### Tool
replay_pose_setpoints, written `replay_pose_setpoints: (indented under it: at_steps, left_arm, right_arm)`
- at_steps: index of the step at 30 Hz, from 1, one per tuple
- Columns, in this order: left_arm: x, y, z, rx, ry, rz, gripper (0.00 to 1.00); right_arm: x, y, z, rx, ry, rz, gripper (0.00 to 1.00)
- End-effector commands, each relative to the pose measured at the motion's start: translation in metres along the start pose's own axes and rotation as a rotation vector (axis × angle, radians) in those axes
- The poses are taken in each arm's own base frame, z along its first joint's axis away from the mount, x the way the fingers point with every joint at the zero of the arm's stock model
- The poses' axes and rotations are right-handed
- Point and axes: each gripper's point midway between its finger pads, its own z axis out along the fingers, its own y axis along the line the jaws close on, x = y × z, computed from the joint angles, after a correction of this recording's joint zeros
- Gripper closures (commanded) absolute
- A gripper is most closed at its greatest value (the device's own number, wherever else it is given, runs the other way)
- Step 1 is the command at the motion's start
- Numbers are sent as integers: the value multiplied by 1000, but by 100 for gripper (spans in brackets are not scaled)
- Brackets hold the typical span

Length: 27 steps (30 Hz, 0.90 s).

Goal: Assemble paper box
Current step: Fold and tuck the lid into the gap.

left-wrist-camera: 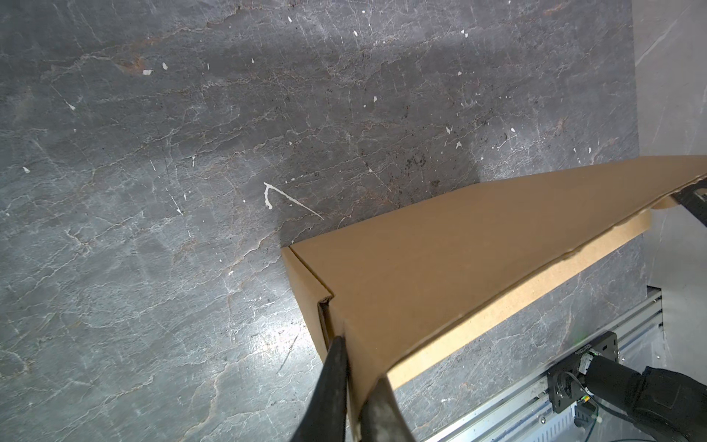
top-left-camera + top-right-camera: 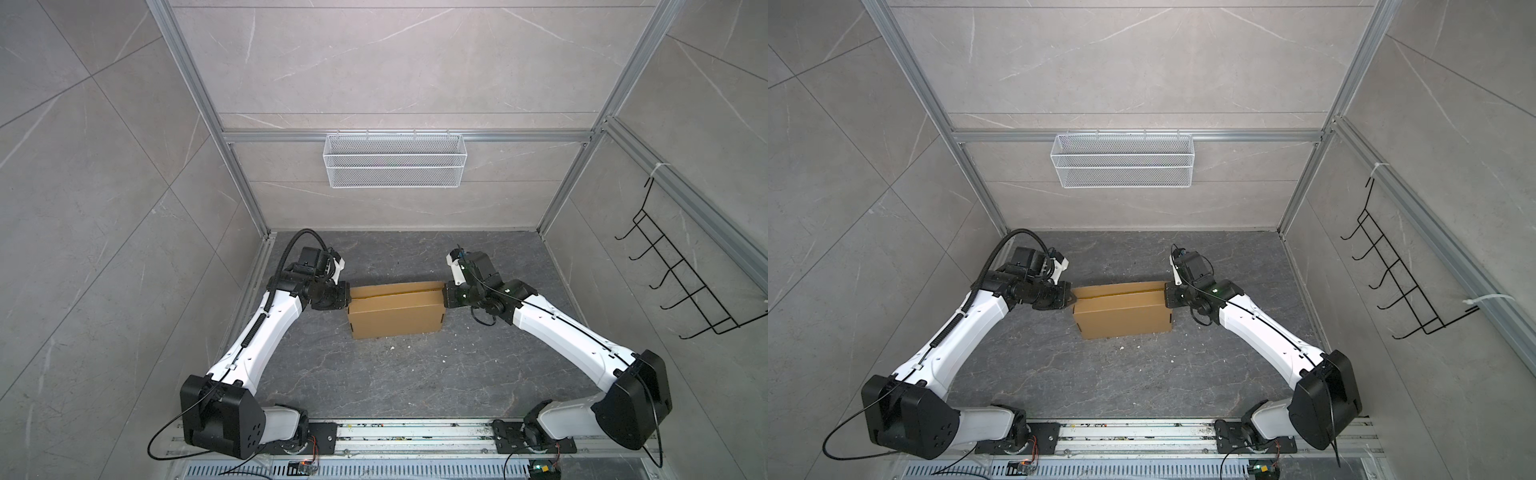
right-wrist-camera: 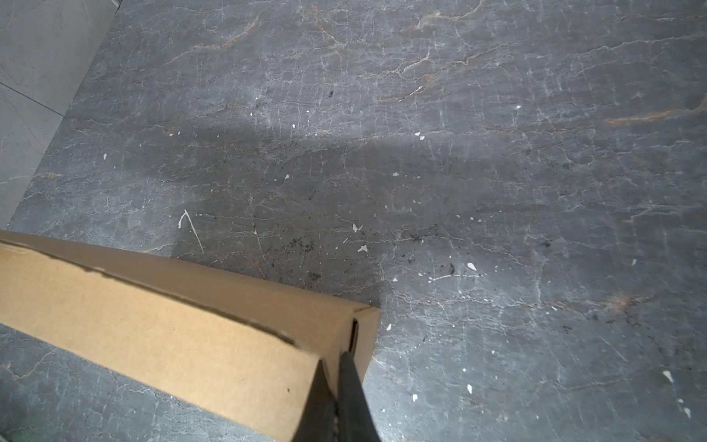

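The paper box [image 2: 395, 316] [image 2: 1121, 318] is a brown cardboard mailer in the middle of the dark stone table, long side towards the front, with a lengthwise seam showing on its top. My left gripper [image 2: 348, 297] [image 2: 1072, 298] is at its left end. In the left wrist view the left gripper [image 1: 359, 359] is shut on a thin cardboard panel at the box [image 1: 459, 248] corner. My right gripper [image 2: 444, 296] [image 2: 1166, 297] is at the right end. In the right wrist view the right gripper [image 3: 333, 359] pinches the end wall of the box [image 3: 153, 329] beside a slot.
A white wire mesh basket [image 2: 394, 160] hangs on the back wall. A black wire rack [image 2: 681, 266] hangs on the right wall. An aluminium rail [image 2: 415, 436] with both arm bases runs along the front. Small white specks dot the table [image 2: 415, 374].
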Motion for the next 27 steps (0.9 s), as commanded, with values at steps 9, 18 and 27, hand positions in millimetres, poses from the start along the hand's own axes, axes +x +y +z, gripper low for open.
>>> replay_pose_setpoints:
  at_steps: [9, 18, 27]
  left_arm:
    - [7, -1, -2, 7, -44, 26, 99]
    - [9, 4, -7, -49, -7, 19, 100]
    - [16, 6, -5, -93, 1, -3, 98]
  right_arm:
    - [71, -12, 16, 54, 267, 2, 100]
    - [71, -13, 17, 58, 266, 5, 100]
    - [70, -12, 17, 56, 266, 5, 100]
